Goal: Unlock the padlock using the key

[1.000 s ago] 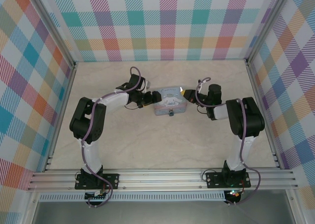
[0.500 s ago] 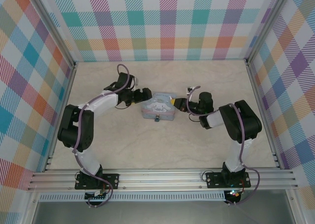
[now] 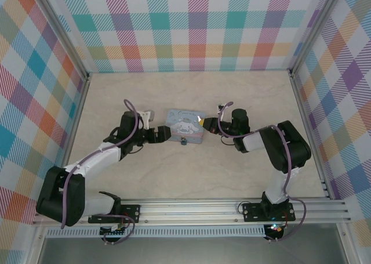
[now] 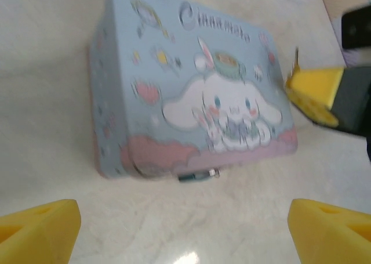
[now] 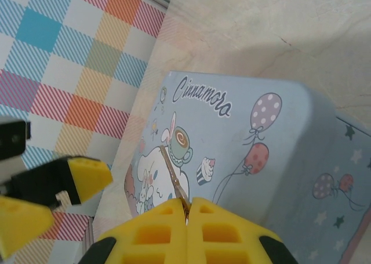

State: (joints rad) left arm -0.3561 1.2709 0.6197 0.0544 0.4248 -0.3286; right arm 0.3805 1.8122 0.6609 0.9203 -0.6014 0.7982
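Pre-insertion: pinching the key (image 5: 175, 180) in pressed-together right end effector (image 5: 186, 209) at the tin's (image 4: 191, 84) right edge, with left end effector (image 4: 185, 226) spread alongside. Next, probably: steadying tin, aligning key with padlock (image 4: 197, 174) hanging at tin's front wall.

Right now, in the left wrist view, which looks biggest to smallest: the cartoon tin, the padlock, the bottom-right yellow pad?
1. Tin.
2. Yellow pad, cut off by the frame and nearest the camera, so unsure.
3. Padlock, a tiny sliver at the tin's edge.
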